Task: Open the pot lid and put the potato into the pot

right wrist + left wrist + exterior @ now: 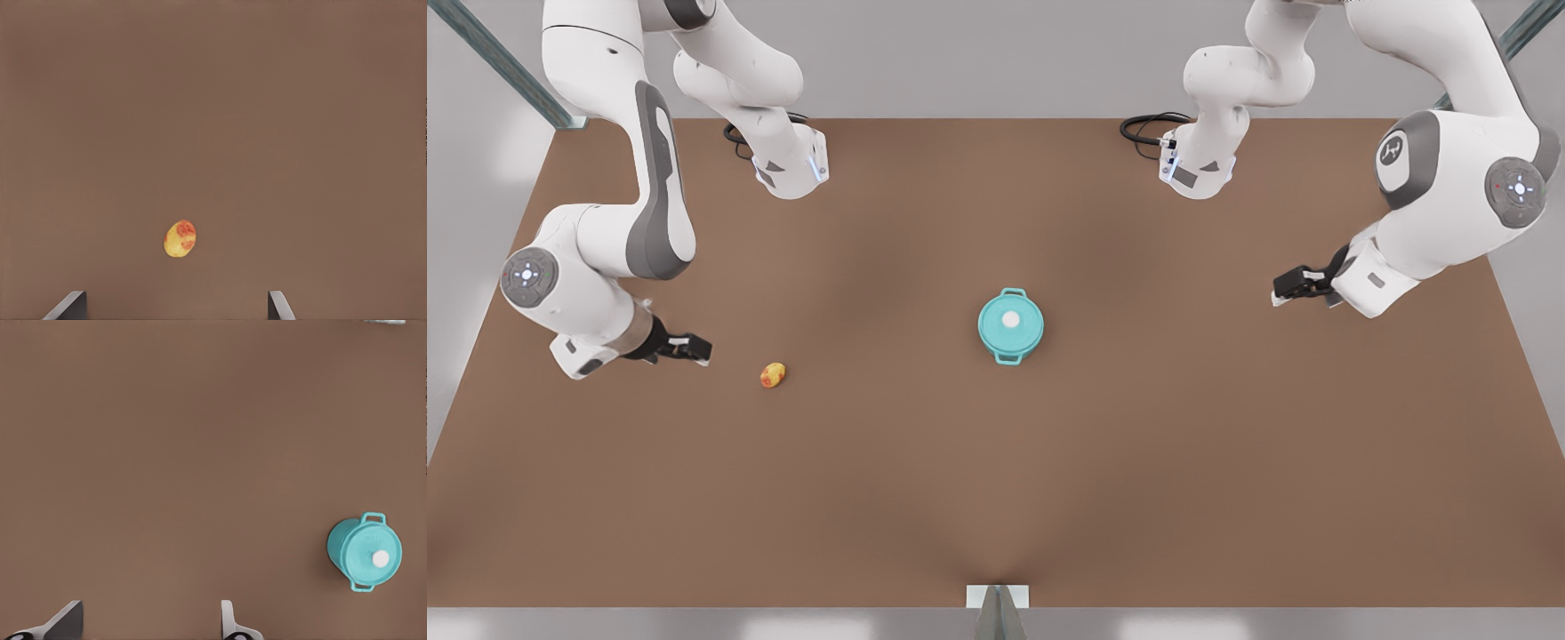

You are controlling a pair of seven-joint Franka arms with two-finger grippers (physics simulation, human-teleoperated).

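At the front view's left, your right gripper [696, 348] hung high above the bench [996, 498], empty, its fingers [70, 303] spread wide in the right wrist view. The potato [773, 375] lay on the bare bench just to the right of that gripper and a little lower in the frame, well apart from everything else.

Moving right, the pot [1011, 325] stood near the middle of the frame with the pot lid [1010, 322] seated on it, the white knob [1010, 318] at its centre and a loop handle showing at the upper and lower edges.

Further right, at mid-height near the frame's right edge, your left gripper [1288, 290] waited well away from the pot, also empty. The left wrist view showed its fingers [230, 623] standing wide apart, with the pot off to one side.

In my judgement nothing of the task was done: the lid was closed and the potato untouched. You had two risks from there. The knob is small, so fingers closing off-centre could slip off it, or drag the pot sideways instead of lifting the lid. The potato is a rounded lump, so a pinch away from its middle could squirt it out and send it rolling across the bench. Carrying it in before the lid was clear would simply drop it on top.
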